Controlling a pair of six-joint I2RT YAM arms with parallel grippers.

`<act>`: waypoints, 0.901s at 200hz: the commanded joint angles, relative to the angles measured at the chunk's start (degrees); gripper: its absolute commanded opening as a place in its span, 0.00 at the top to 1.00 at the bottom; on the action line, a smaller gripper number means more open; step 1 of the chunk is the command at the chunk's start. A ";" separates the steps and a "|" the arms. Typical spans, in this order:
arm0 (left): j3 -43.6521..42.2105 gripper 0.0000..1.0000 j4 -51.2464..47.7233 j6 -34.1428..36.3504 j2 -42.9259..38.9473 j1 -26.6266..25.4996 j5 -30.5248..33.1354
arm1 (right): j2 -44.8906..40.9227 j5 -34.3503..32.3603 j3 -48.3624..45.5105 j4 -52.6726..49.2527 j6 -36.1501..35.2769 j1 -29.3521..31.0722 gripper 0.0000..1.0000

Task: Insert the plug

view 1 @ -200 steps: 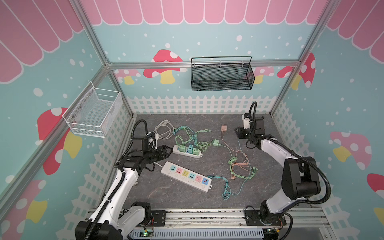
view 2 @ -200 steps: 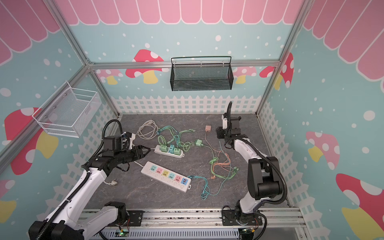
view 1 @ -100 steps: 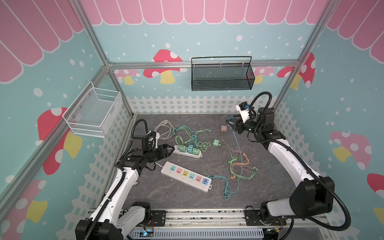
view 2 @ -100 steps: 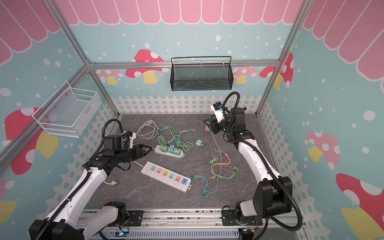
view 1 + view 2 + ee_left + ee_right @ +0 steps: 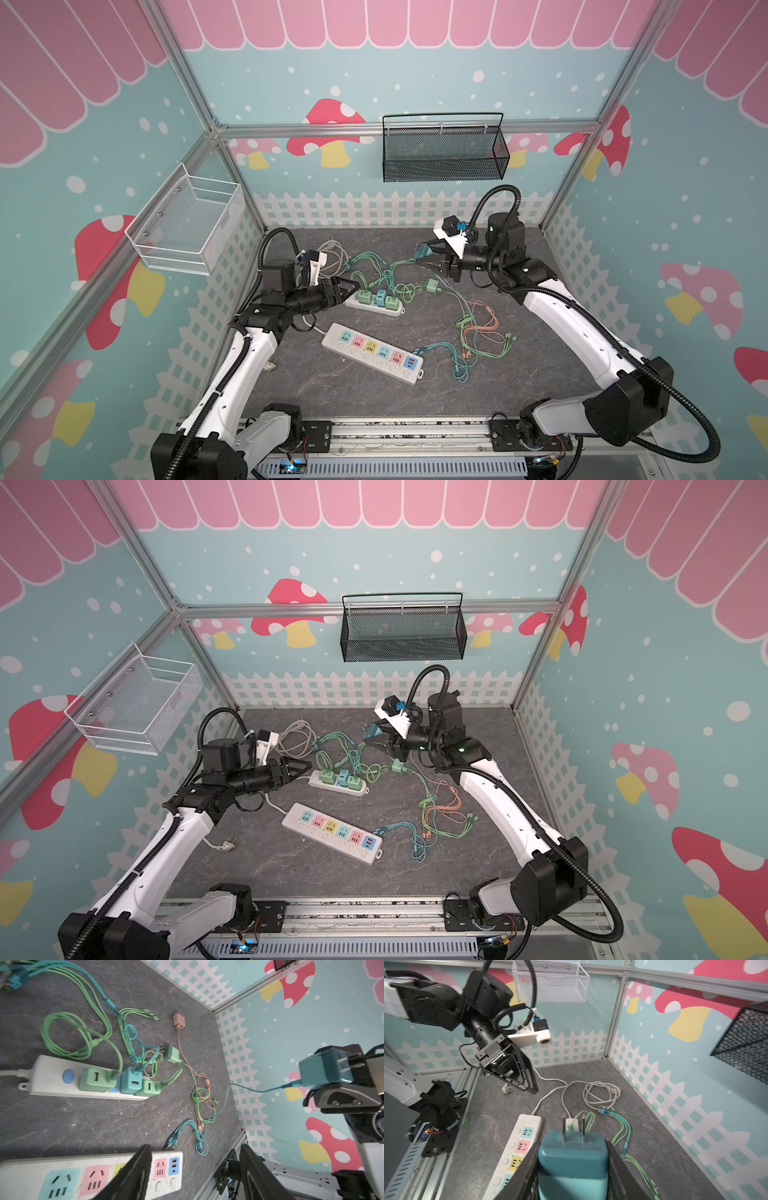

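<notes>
Right hand point(image 5: 572, 1144) clamps teal plug point(image 5: 572, 1167), lower body cut off; left hand point(image 5: 194, 1148) parted, empty.

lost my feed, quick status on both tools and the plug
Right tool shut on teal two-prong charger plug, held aloft. Left tool open, empty. Long white power strip sockets free, loose teal cable beside it.
</notes>
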State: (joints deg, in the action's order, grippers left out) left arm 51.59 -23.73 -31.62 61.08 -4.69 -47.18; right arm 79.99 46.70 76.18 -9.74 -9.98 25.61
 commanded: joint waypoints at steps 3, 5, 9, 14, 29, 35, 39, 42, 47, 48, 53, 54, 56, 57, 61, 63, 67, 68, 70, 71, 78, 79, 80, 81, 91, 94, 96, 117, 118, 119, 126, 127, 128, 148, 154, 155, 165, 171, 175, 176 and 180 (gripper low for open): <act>1.98 0.31 4.36 -2.72 -0.92 -0.76 -6.23 | 1.20 2.09 2.55 -2.02 -4.47 2.32 0.84; 2.01 0.31 4.49 -2.81 -1.06 -0.87 -6.32 | 1.26 2.13 2.65 -2.21 -4.66 2.51 0.84; 2.07 0.31 4.67 -2.96 -1.22 -1.01 -6.57 | 1.39 2.08 2.89 -2.61 -4.96 3.01 0.85; 2.11 0.30 4.81 -3.16 -1.47 -1.23 -6.69 | 1.61 2.07 3.15 -3.14 -5.37 3.65 0.85; 2.64 0.29 4.76 -3.49 -2.09 -2.32 -6.14 | 2.28 1.12 4.15 -5.17 -6.89 5.60 0.86; 2.93 0.29 4.83 -3.54 -2.38 -2.99 -5.82 | 2.67 0.66 4.62 -6.14 -7.59 6.29 0.86; 3.10 0.28 4.83 -3.54 -2.64 -3.43 -5.50 | 2.89 0.27 4.92 -6.76 -7.96 6.86 0.86; 3.28 0.28 4.88 -3.54 -2.84 -3.82 -5.21 | 3.07 0.02 5.12 -7.24 -8.26 7.10 0.86; 3.53 0.27 4.92 -3.46 -3.11 -4.51 -4.69 | 3.33 -0.54 5.41 -7.87 -8.66 7.72 0.86; 3.57 0.27 4.92 -3.41 -3.14 -4.66 -4.55 | 3.38 -0.64 5.44 -7.95 -8.70 7.84 0.86; 3.87 0.27 4.93 -3.21 -3.42 -5.39 -4.09 | 3.65 -1.11 5.68 -8.44 -8.97 8.31 0.87; 3.91 0.27 4.93 -3.20 -3.51 -5.53 -4.03 | 3.67 -1.23 5.71 -8.49 -9.03 8.36 0.87; 4.05 0.27 4.90 -3.19 -3.58 -5.80 -3.88 | 3.77 -1.47 5.77 -8.66 -9.19 8.62 0.87; 4.09 0.27 4.91 -3.19 -3.59 -5.96 -3.79 | 3.82 -1.54 5.79 -8.78 -9.23 8.69 0.87; 4.40 0.26 4.91 -3.11 -3.70 -6.54 -3.51 | 4.01 -1.73 5.99 -9.11 -9.47 9.01 0.87; 4.53 0.26 4.89 -3.10 -3.76 -6.80 -3.31 | 4.14 -1.81 5.99 -9.30 -9.58 9.20 0.87; 4.81 0.26 4.92 -3.10 -3.78 -7.37 -3.20 | 4.26 -1.94 6.08 -9.56 -9.77 9.50 0.87; 4.94 0.26 4.92 -3.14 -3.78 -7.54 -3.15 | 4.33 -1.99 6.12 -9.62 -9.78 9.61 0.87; 4.97 0.26 4.85 -3.18 -3.78 -7.71 -3.11 | 4.42 -2.08 6.16 -9.74 -9.84 9.74 0.87; 5.20 0.26 4.85 -3.18 -3.73 -7.84 -3.06 | 4.40 -2.06 6.17 -9.80 -9.86 9.78 0.87; 5.69 0.27 4.83 -3.42 -3.56 -8.43 -2.93 | 4.71 -2.31 6.36 -10.18 -10.18 10.30 0.87; 5.70 0.27 4.83 -3.44 -3.54 -8.51 -2.88 | 4.73 -2.35 6.40 -10.24 -10.21 10.36 0.87; 5.79 0.27 4.79 -3.49 -3.48 -8.59 -2.86 | 4.78 -2.38 6.42 -10.27 -10.27 10.44 0.87; 5.80 0.27 4.81 -3.47 -3.45 -8.63 -2.84 | 4.76 -2.39 6.43 -10.37 -10.34 10.52 0.87; 6.36 0.27 4.83 -3.63 -3.19 -9.23 -2.23 | 5.07 -2.82 6.61 -10.93 -10.78 11.33 0.87; 6.54 0.28 4.73 -3.63 -3.11 -9.40 -1.89 | 5.12 -2.97 6.68 -11.06 -10.89 11.54 0.87; 6.67 0.28 4.63 -3.58 -3.08 -9.51 -1.72 | 5.17 -3.07 6.69 -11.13 -10.97 11.61 0.87; 7.57 0.30 3.86 -2.87 -2.40 -10.94 -0.82 | 5.44 -3.71 6.70 -11.50 -11.46 12.70 0.88; 7.65 0.30 3.86 -2.85 -2.34 -10.99 -0.86 | 5.44 -3.76 6.70 -11.47 -11.46 12.79 0.88; 7.69 0.31 3.82 -2.80 -2.27 -11.06 -0.84 | 5.44 -3.74 6.70 -11.50 -11.51 12.80 0.88; 7.89 0.32 3.43 -2.59 -1.97 -11.54 -0.76 | 5.53 -3.93 6.73 -11.48 -11.56 13.09 0.88; 7.94 0.32 3.43 -2.54 -1.91 -11.64 -0.79 | 5.48 -4.00 6.71 -11.51 -11.56 13.12 0.88; 8.01 0.32 3.38 -2.51 -1.83 -11.74 -0.80 | 5.51 -4.03 6.71 -11.52 -11.56 13.14 0.88; 8.72 0.33 2.00 -1.48 -0.90 -13.25 -0.05 | 5.71 -4.55 7.01 -11.85 -11.95 13.83 0.88; 8.84 0.34 1.57 -1.16 -0.64 -13.62 0.28 | 5.71 -4.51 7.10 -11.87 -11.99 14.09 0.88; 8.86 0.35 1.49 -1.17 -0.62 -13.69 0.31 | 5.71 -4.51 7.12 -11.83 -11.99 14.11 0.88; 9.05 0.36 0.91 -0.83 -0.07 -14.22 0.84 | 5.66 -4.59 7.27 -11.96 -12.08 14.42 0.88; 9.16 0.36 0.56 -0.58 0.12 -14.42 1.03 | 5.71 -4.58 7.33 -11.89 -12.08 14.55 0.88; 9.22 0.37 0.31 -0.48 0.33 -14.55 1.16 | 5.62 -4.56 7.44 -11.93 -12.15 14.64 0.88; 9.27 0.37 0.28 -0.47 0.34 -14.60 1.19 | 5.58 -4.58 7.47 -11.91 -12.16 14.69 0.88; 9.42 0.38 0.07 -0.39 0.58 -14.70 1.25 | 5.55 -4.66 7.44 -11.93 -12.17 14.81 0.88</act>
State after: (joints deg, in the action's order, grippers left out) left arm 59.18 -21.47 -33.78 60.71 -18.59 -47.66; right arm 85.25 41.85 81.56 -21.37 -19.90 39.51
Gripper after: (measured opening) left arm 0.636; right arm 0.438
